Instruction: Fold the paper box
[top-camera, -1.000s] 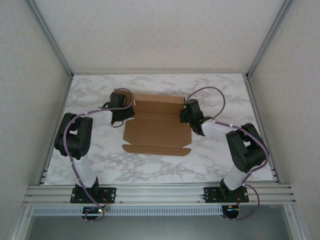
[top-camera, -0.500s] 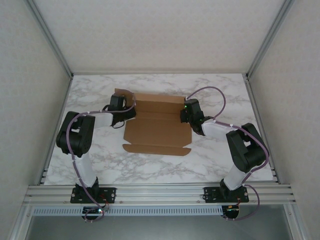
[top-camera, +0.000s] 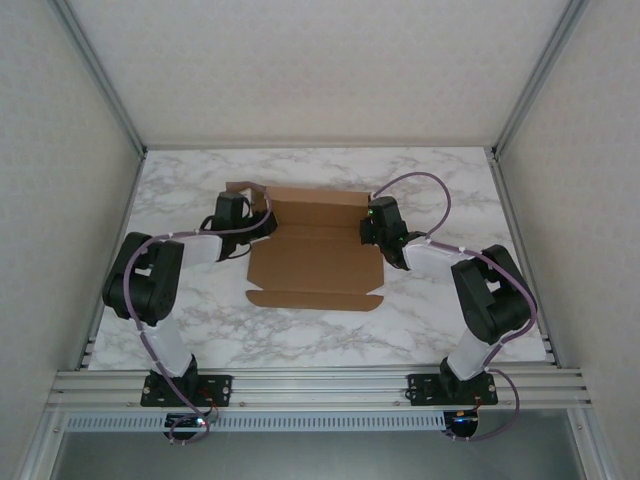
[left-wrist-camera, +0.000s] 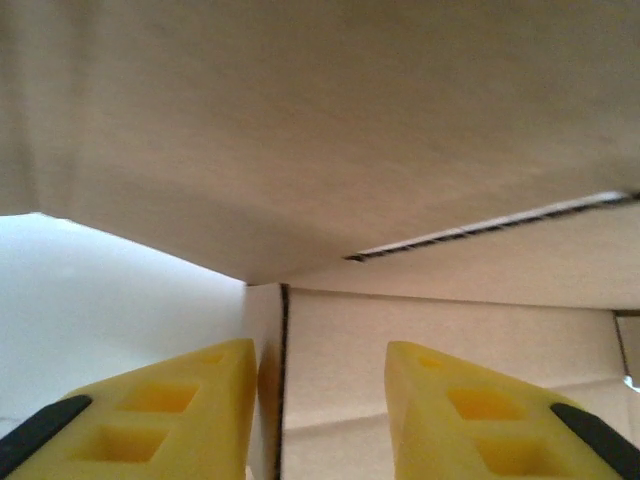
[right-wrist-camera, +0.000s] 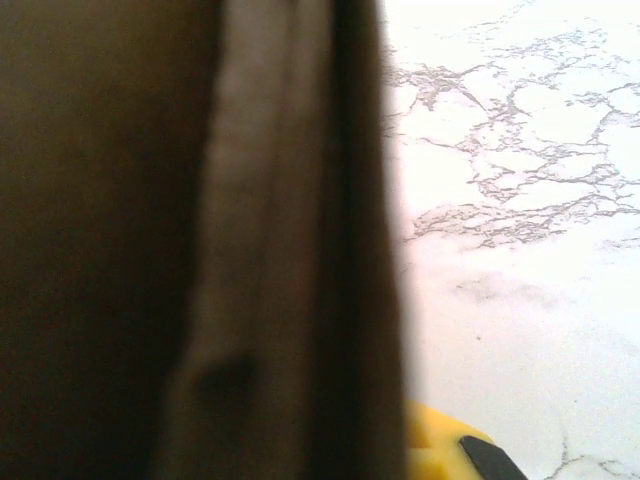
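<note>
Over the last 1 second, a small slide of the left gripper (top-camera: 258, 222) inward, right up to the left wall of the paper box (top-camera: 315, 262), with its elbow dropped lower and further out to the side. Jaws narrower than before too, now about half open. In the left wrist view, 2 yellow fingers (left-wrist-camera: 170, 420) with a clear gap, a thin upright edge of cardboard just beside the left one, and a big brown flap (left-wrist-camera: 320, 130) hanging over like a roof. No sure grip on anything there yet. Right gripper (top-camera: 368, 230) in the same spot as before, at the right wall of the box, shut tight. In its own view, a dark cardboard wall running down next to 1 yellow finger (right-wrist-camera: 430, 445), so most likely pinched between the fingers. Box itself in the same place, in the middle of the marble table (top-camera: 180, 200), a bit toward the far side, flat base down, left flap (top-camera: 240, 188) tipped up, near flap (top-camera: 313, 298) flat on the table. Probably a good sign for the job: 1 side held steady, other side lined up for a push or a pinch on the left wall. Lots left to fold, though. Only 1 container here, the box, open on top. Nothing to see inside it, just bare brown cardboard and crease lines.
</note>
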